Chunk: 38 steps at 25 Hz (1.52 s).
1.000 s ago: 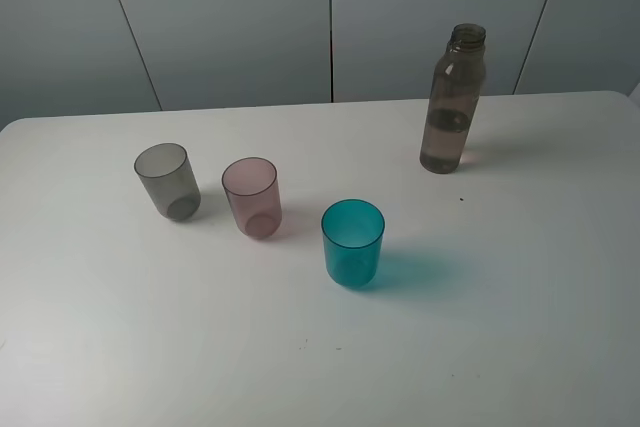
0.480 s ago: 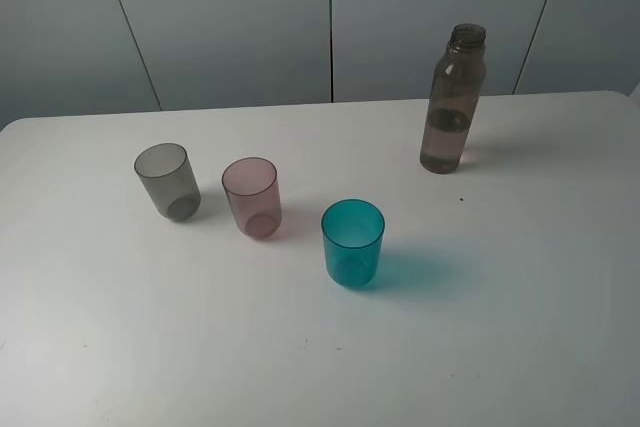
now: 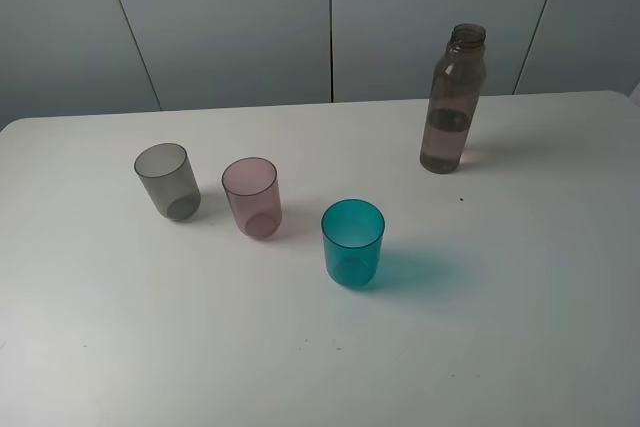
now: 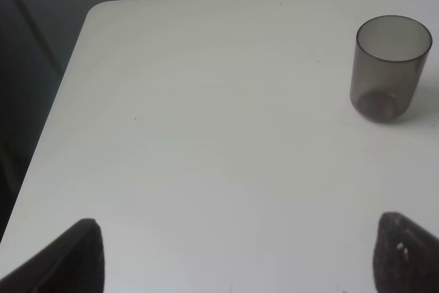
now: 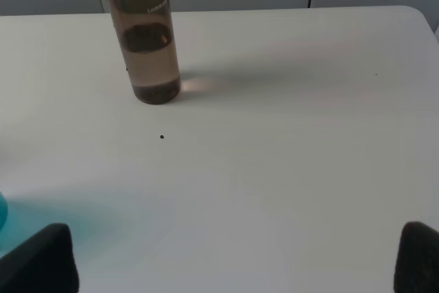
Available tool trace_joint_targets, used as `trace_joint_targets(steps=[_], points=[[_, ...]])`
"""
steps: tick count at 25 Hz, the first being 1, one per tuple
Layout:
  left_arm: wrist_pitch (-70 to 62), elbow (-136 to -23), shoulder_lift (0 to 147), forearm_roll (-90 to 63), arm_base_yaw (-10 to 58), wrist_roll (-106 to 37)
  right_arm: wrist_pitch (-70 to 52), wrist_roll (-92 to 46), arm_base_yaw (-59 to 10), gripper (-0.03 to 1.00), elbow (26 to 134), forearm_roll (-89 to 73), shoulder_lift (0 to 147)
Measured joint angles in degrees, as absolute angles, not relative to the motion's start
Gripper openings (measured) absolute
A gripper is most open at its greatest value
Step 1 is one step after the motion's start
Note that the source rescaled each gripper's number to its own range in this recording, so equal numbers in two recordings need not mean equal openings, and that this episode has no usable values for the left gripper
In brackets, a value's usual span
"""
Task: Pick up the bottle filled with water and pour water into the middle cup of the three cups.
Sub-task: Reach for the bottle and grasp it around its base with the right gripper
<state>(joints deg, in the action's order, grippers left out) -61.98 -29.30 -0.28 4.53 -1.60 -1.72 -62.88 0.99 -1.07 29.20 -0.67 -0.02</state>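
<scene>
Pickup has not begun: the bottle (image 3: 452, 107) stands upright, far right on the bench (image 3: 520, 327). My right gripper (image 5: 230, 259) and left gripper (image 4: 240, 259) are wide and empty. Next, I judge, the right gripper must enclose the bottle's body.

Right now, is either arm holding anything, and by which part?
Nothing is held. Both arms' jaws are open and empty; the tall smoky-brown translucent plastic bottle stands free on the white table.

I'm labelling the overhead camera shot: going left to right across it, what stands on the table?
smoky grey cup → pink cup → teal-blue cup → uncapped bottle with water low inside.
</scene>
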Motion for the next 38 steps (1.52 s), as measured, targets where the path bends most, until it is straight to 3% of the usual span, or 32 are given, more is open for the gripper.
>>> trace_joint_targets(steps=[23,31,38], points=[[-62.0,-29.3,-0.3,4.5,-1.6,-1.7,-61.1,1.1,-1.1,1.0,29.9,-5.6,0.9],[-62.0,-29.3,-0.3,4.5,-1.6,-1.7,-57.6,0.5,-1.1,1.0,38.3,-5.0,22.3],[-62.0,-29.3,-0.3,4.5,-1.6,-1.7,-42.7,-3.0,-1.1,1.0,40.9,-5.0,38.7]])
